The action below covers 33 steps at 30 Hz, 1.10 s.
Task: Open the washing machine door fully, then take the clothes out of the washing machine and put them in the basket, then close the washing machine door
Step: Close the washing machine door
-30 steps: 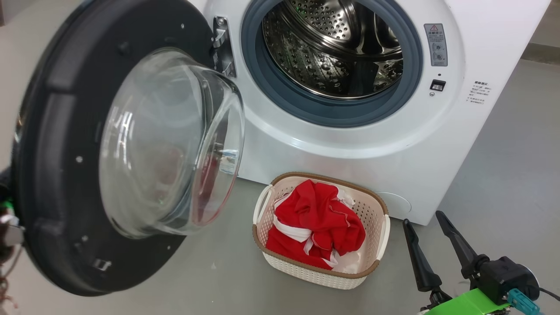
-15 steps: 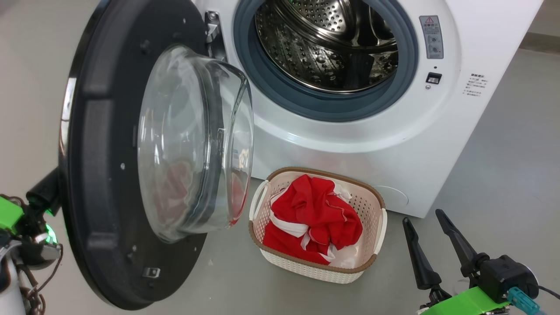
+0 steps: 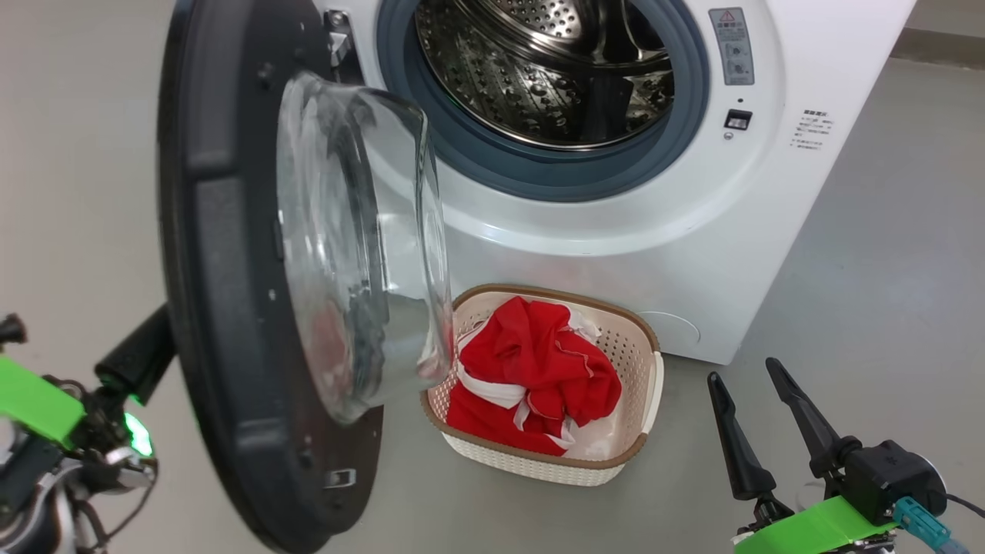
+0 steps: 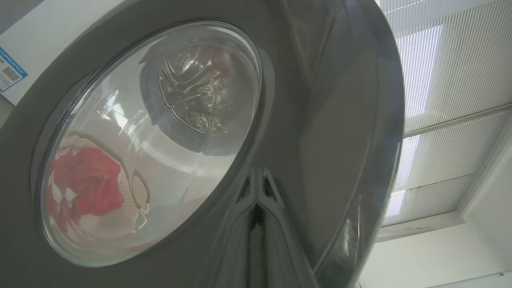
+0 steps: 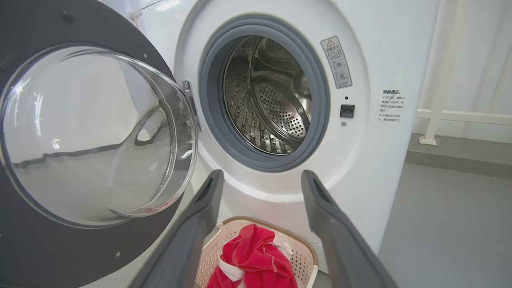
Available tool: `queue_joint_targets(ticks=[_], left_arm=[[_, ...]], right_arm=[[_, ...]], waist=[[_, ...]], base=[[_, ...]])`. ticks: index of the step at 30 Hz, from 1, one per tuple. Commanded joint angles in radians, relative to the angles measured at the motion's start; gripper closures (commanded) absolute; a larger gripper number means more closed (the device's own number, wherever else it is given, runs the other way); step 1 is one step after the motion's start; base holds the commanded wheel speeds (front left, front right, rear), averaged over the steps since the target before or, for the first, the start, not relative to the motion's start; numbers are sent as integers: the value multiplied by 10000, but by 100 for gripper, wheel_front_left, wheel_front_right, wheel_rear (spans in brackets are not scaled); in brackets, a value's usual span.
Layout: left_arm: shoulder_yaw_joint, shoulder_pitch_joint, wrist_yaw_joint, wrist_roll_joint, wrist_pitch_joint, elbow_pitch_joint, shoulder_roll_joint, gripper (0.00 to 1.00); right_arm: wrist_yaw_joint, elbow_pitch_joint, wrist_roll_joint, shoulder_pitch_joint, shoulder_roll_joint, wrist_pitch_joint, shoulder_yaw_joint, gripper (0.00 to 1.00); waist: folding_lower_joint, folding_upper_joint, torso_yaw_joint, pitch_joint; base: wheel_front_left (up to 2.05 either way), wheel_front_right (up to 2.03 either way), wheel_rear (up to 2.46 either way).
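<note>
- Across the upper frame of the head view stands the washing machine [image 3: 616,238], white, its steel drum showing no clothing.
- At the left, the washing machine door [image 3: 223,254] hangs partly open, its glass bowl facing the drum.
- At lower centre, the basket [image 3: 627,350] sits on the floor just before the machine; the bowl overlaps its left rim in the picture.
- Inside the basket lie the clothes [image 3: 539,369], red with white trim, bunched.
- In the left wrist view, the left gripper [image 4: 258,176] has its fingers pressed together, holding nothing, tips at the door's glossy outer face.
- At lower right, the right gripper [image 3: 742,373] is spread wide and empty.
- Risk: closed fingers could slide off the slick, curved face, leaving the door unlatched.
- Risk: whether the bowl clears the basket cannot be told; a clip would shove it.
</note>
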Motion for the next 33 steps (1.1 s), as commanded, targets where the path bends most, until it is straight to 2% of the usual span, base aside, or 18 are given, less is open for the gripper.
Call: queue_joint_targets(ticks=[1,5,11,19,33], left_arm=[[-61,40,24,-281,39,-443,134,100],[-629,303,92,-904,-588,-689,129,100],[-1385,656,-118,-1497,-1568,-1077,127,100],[-2320,922,-117,-1860,-2077,-1217,127,100],[-3125,669,-232,-2568,-2932,-971,126,100]], right_arm=[[48,-262,103,-462,-98,-92,289,0],[48,-269,113,-502,-98,-92,288,0],[48,-250,134,-513,-98,-92,302,0],[48,-209,185,-533,-98,-93,344,0],[48,-209,177,-593,-98,-93,429,0]], waist=[[0,0,-73,38],[0,0,-235,69],[0,0,-532,109],[0,0,-946,107],[0,0,-1658,335]], base=[[0,0,0],[0,0,0],[0,0,0],[0,0,0],[0,0,0]])
